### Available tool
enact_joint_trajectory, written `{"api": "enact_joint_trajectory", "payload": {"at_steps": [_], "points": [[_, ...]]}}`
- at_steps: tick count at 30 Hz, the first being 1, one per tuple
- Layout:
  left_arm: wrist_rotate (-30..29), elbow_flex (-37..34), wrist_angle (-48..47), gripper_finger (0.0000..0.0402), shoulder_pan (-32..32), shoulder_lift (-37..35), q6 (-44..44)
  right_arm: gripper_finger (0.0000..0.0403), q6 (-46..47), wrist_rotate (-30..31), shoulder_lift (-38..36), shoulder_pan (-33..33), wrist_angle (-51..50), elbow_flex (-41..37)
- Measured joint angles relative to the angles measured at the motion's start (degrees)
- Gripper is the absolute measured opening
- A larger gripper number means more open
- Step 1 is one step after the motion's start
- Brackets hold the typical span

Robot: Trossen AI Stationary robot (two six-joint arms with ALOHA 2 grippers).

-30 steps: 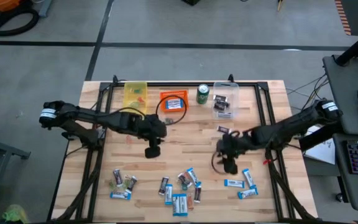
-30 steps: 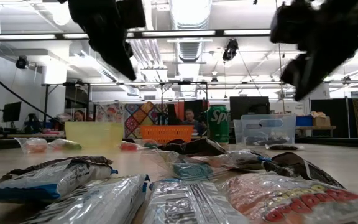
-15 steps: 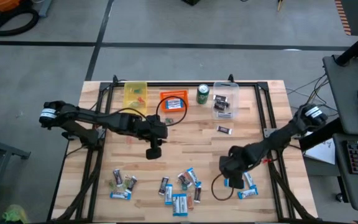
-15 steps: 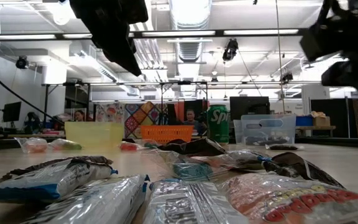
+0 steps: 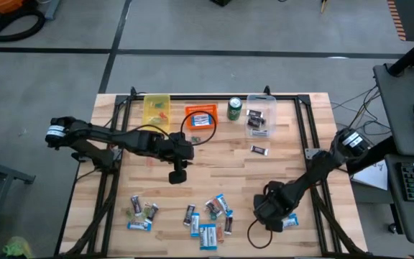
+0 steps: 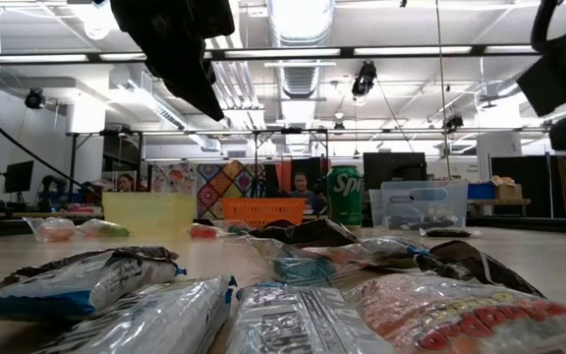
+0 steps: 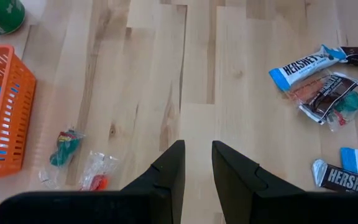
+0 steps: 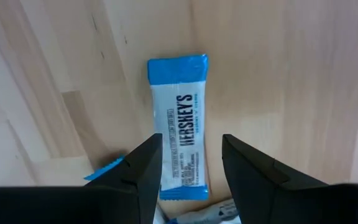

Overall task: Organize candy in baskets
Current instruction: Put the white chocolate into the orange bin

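Candy lies in a loose spread along the near side of the table; several wrapped pieces sit in the middle and a few at the left. Three baskets stand at the far edge: yellow, orange, clear. My right gripper points down, open, over a blue-and-white bar lying flat on the wood, one finger on each side of it. My left gripper hovers mid-table, slightly open, nothing between its fingers.
A green soda can stands between the orange and clear baskets. One dark bar lies alone on the wood near the clear basket. Small red and green sweets lie beside the orange basket. Black frame rails run along the table's sides.
My right gripper has swung toward the table's near edge and sunk a little, tipping from a slant to nearly straight down, and now stands over the blue-and-white bar. My left arm has kept still.
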Motion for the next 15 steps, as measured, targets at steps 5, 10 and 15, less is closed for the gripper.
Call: {"api": "enact_joint_trajectory", "payload": {"at_steps": [5, 10, 15], "points": [[0.0, 0.0, 0.0, 0.0064, 0.0, 0.0, 0.0, 0.0155, 1.1, 0.2, 1.6, 2.0, 0.4, -0.2], [0.0, 0.0, 0.0, 0.0064, 0.0, 0.0, 0.0, 0.0155, 1.2, 4.0, 4.0, 2.5, 0.5, -0.4], [0.0, 0.0, 0.0, 0.0064, 0.0, 0.0, 0.0, 0.0119, -1.8, 5.3, 4.9, 2.1, 1.2, -0.3]]}}
